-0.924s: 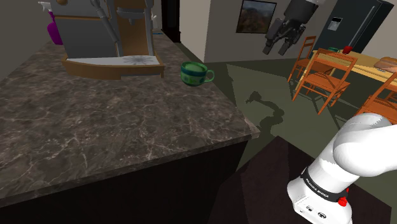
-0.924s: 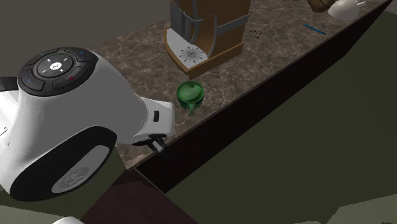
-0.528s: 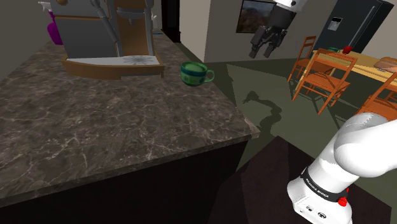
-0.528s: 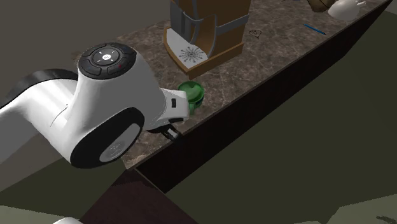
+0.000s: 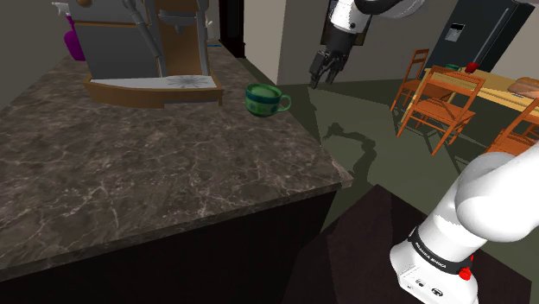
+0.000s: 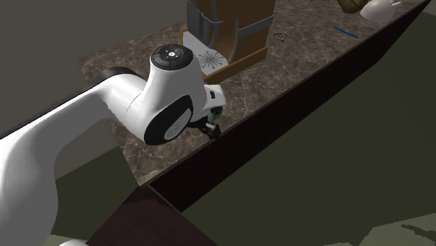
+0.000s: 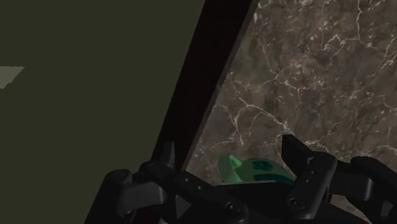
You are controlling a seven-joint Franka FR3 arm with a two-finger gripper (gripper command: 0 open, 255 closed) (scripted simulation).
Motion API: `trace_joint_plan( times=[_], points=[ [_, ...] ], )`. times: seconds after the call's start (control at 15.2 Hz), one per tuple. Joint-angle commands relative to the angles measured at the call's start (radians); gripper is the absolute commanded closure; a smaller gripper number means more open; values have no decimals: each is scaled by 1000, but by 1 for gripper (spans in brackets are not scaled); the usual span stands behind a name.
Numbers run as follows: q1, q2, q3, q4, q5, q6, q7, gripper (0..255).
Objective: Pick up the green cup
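Note:
The green cup (image 5: 263,99) stands upright on the dark marble counter (image 5: 155,173), near its edge, with its handle toward the shoulder view's right. My black gripper (image 5: 322,76) hangs in the air to the right of the cup and above it, beyond the counter's edge, open and empty. In the wrist view the fingers stand apart, and the cup (image 7: 254,170) shows low between them, on the counter (image 7: 305,76). In the second exterior view the white arm hides most of the cup (image 6: 217,112).
A coffee machine (image 5: 147,43) on a pale base stands behind the cup. Wooden chairs (image 5: 440,95), a table and a dark fridge (image 5: 479,34) stand across the floor. Farther along the counter lie a blue pen (image 6: 346,31) and a white object (image 6: 381,8).
The gripper has travelled left and down across the shoulder view, closer to the cup. In the second exterior view the arm has swung over the cup. The cup has not moved.

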Motion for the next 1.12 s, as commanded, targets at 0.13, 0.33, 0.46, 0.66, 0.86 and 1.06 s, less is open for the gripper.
trace_joint_plan(
  times=[0.13,0.33,0.46,0.66,0.86,1.06],
  points=[
    [23,158,2,82,1,68,-62,0],
    [36,271,7,151,1,105,-107,0],
    [42,323,11,186,1,119,-126,0],
    [41,331,11,155,3,158,-129,0],
    [42,341,11,126,4,198,-131,0],
    [42,347,11,111,5,219,-132,0]
  ],
)
